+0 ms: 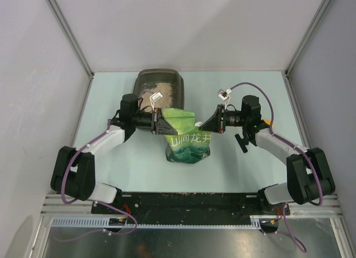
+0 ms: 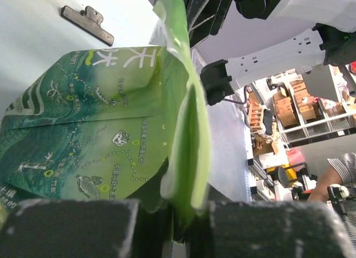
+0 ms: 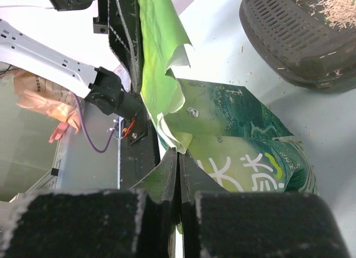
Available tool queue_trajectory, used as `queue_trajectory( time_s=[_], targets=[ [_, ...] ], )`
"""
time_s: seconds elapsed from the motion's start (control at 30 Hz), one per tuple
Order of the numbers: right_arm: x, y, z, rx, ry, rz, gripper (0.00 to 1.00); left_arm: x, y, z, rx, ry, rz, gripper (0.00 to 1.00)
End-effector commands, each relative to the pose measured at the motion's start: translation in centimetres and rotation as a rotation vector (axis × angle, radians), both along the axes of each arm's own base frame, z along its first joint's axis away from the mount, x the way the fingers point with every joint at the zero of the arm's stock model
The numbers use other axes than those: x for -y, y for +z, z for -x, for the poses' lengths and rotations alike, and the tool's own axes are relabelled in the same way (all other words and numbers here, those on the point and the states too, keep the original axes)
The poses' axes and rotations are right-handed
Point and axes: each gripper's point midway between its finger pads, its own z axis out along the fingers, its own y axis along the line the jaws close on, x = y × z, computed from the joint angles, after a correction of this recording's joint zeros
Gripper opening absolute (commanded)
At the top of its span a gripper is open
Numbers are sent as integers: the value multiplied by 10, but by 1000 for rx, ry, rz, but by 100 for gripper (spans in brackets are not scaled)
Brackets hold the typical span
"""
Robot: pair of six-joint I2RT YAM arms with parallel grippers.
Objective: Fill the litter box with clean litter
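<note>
At the middle of the table, on the near side of the litter box, the green pouch stands upright w/ both arms at its top. The left gripper is pinched on the top edge at the pouch's left side; its wrist view shows the thin green film running down between the two pads, so it's closed on film. The right gripper is at the opposite top corner, fingers pressed together w/ only the film edge between them, so it's gripping too as far as I can see. The box sits at the far side of the table, just beside the pouch, w/ a strip of table showing between them in the right wrist view. There's a bed of clean litter in it, pale granules over most of the floor, so I'd say the fill is well under way. The rest of the litter is prob. inside the pouch, not visible. Handling: the pouch looks soft, crinkly and slick, and bottom-heavy w/ granules. Held only by film at the top, it'll sag and could slide out of a narrow pinch. A better hold, imo, is one pinch low on a side seam or bottom corner and the other at the top, to tip the mouth over the rim. Granules run fast and bounce on hard plastic, so keep the mouth low. A black clip lies on the table, apart from the pouch.
</note>
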Motion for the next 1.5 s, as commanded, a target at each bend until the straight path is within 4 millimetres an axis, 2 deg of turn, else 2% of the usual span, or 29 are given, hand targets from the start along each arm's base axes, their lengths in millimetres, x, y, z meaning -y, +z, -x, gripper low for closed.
queue_trajectory(
  time_s=[0.0, 0.03, 0.13, 0.17, 0.2, 0.27, 0.37, 0.43, 0.53, 0.57, 0.7, 0.83, 0.87, 0.93, 1.03, 1.07, 1.1, 1.17, 1.2, 1.23, 1.27, 1.3, 1.33, 1.4, 1.43, 1.47],
  targets=[
    [3, 10, 18, -37, 99, -38, 0, -8, 0, -13, -28, 42, 13, 4],
    [6, 15, 19, -72, 113, -56, 0, -10, 0, -14, -41, 45, 14, 0],
    [13, 22, 23, -167, 185, -80, 0, -13, -1, -12, -135, 3, 30, 0],
    [13, 28, 26, -244, 207, -85, 0, -12, -8, -13, -204, -22, 31, 0],
    [15, 29, 31, -288, 239, -82, 0, -14, -8, -7, -265, -77, 46, 0],
    [14, 30, 32, -417, 252, -75, 0, -14, -17, -8, -434, -113, 42, 0],
    [13, 35, 31, -536, 253, -73, 0, -14, -10, -10, -368, -118, 54, 0],
    [14, 41, 28, -554, 244, -82, 0, -13, -3, -12, -344, -110, 55, 0],
    [20, 43, 18, -653, 213, -79, 0, -16, -1, -17, -443, -82, 46, 0],
    [21, 41, 16, -680, 203, -75, 0, -17, -2, -18, -515, -65, 39, 0],
    [33, 26, 5, -883, 110, -66, 0, -25, 1, -23, -600, -26, 40, 0],
    [35, 19, 5, -935, 108, -60, 0, -34, 3, -32, -640, 47, 45, 0],
    [33, 17, 5, -944, 114, -57, 0, -34, 0, -30, -699, 65, 38, 1],
    [28, 12, 5, -976, 118, -48, 0, -34, -3, -29, -713, 84, 33, 19],
    [27, 9, -3, -990, 106, -49, 0, -41, 5, -32, -592, 102, 46, 30],
    [28, 11, -6, -986, 102, -52, 0, -44, 14, -32, -524, 112, 52, 33],
    [28, 10, -8, -986, 98, -54, 0, -51, 16, -41, -468, 166, 47, 37],
    [29, 10, -12, -982, 94, -56, 0, -58, 24, -46, -317, 206, 9, 44],
    [28, 13, -13, -974, 98, -56, 0, -66, 25, -47, -296, 281, -47, 47],
    [28, 14, -14, -972, 98, -56, 0, -70, 40, -56, -49, 285, -90, 48],
    [28, 14, -16, -972, 95, -56, 0, -71, 47, -56, 50, 296, -120, 52],
    [28, 16, -18, -964, 96, -57, 0, -73, 67, -51, 195, 308, -131, 54],
    [29, 16, -19, -969, 93, -58, 0, -77, 73, -60, 364, 340, -184, 56],
    [29, 14, -21, -975, 81, -58, 0, -74, 93, -54, 555, 340, -210, 61],
    [28, 13, -21, -977, 82, -56, 0, -75, 99, -58, 702, 319, -236, 62],
    [29, 13, -23, -975, 76, -57, 0, -72, 102, -55, 760, 291, -234, 64]
  ],
)
